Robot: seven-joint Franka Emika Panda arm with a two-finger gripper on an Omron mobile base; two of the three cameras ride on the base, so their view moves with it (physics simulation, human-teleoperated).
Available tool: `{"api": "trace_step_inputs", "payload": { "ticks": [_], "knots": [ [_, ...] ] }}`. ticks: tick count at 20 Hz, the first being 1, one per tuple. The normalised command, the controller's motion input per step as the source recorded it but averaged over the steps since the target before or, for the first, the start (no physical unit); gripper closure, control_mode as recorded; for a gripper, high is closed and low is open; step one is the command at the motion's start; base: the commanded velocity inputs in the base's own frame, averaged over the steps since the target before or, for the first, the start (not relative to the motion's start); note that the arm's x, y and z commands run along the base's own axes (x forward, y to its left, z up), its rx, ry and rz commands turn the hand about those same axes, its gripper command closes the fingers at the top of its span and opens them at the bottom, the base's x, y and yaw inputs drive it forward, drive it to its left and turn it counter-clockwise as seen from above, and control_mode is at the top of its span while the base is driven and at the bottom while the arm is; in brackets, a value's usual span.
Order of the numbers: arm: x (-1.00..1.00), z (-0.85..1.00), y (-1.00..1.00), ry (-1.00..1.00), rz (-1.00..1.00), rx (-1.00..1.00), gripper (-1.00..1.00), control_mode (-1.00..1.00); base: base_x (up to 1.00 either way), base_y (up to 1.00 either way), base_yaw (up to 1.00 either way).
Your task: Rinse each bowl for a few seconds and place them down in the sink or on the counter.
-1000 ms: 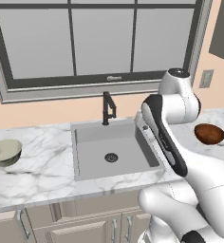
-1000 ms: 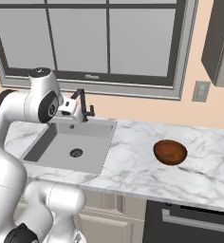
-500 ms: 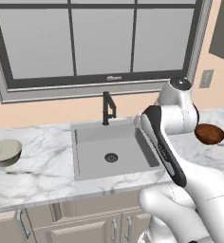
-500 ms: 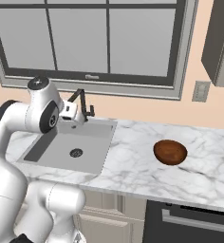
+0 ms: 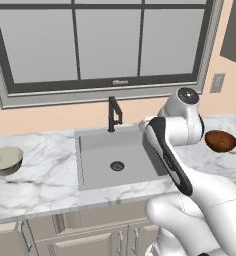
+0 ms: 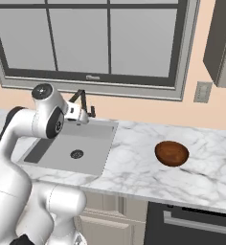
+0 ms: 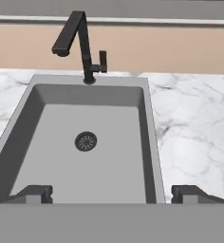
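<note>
while the arm comes down over the sink's right side, things lie thus, left to right:

beige bowl [image 5: 6, 160]: upright on the counter's far left end, well apart from the sink; lighter inside; nothing touches it.

counter [image 5: 45, 182]: white marble with grey veins, running along the wall under the window [image 5: 105, 42]; beige cabinet doors with metal handles below it.

sink [image 5: 97, 167]: grey rectangular basin recessed in the counter, between the two bowls; round dark drain [image 5: 117, 165] near the middle of its floor; no bowl in it. in the hand view the sink [image 7: 61, 152] spreads below the hand, drain [image 7: 86, 141] a little left of centre.

faucet [image 5: 113, 114]: thin, black, upright at the middle of the sink's back rim; in the hand view the faucet [image 7: 79, 45] has its spout reaching out to the left and a small lever on its right side. no water is seen running.

gripper [image 7: 112, 193]: fingers wide apart, nothing between them; the two dark tips stand at the bottom of the hand view, left tip [image 7: 32, 193] over the basin's near part, right tip [image 7: 190, 193] over the counter just right of the sink's right rim. in the right base view the gripper [image 6: 79, 115] sits beside the faucet, above the sink's back part; how its fingers stand cannot be told from there.

brown bowl [image 5: 220, 140]: upright on the counter right of the sink, well apart from the basin and from the gripper; in the right base view the brown bowl [image 6: 172, 153] stands alone on the marble.

wall outlet [image 6: 202, 91]: on the peach wall above the counter, right of the window.
</note>
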Motion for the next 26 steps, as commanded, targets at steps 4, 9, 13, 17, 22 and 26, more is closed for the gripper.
{"api": "trace_step_inputs", "payload": {
  "ticks": [4, 9, 13, 17, 22, 26],
  "knots": [
    [0.42, 0.01, -0.17, 0.00, 0.07, 0.03, -1.00, -1.00, 0.00, 0.00, 0.00],
    [0.26, 0.00, -0.08, -0.08, 0.08, 0.00, -1.00, -1.00, 0.00, 0.00, 0.00],
    [0.13, -0.03, 0.00, -0.19, 0.07, -0.01, -1.00, -1.00, 0.00, 0.00, 0.00],
    [0.19, -0.13, 0.00, -0.21, 0.06, -0.02, -1.00, -1.00, 0.00, 0.00, 0.00],
    [0.21, -0.13, -0.02, -0.17, 0.04, 0.00, -1.00, -1.00, 0.00, 0.00, 0.00],
    [0.30, -0.13, -0.05, -0.08, 0.02, 0.00, -1.00, -1.00, 0.00, 0.00, 0.00]
  ]
}}
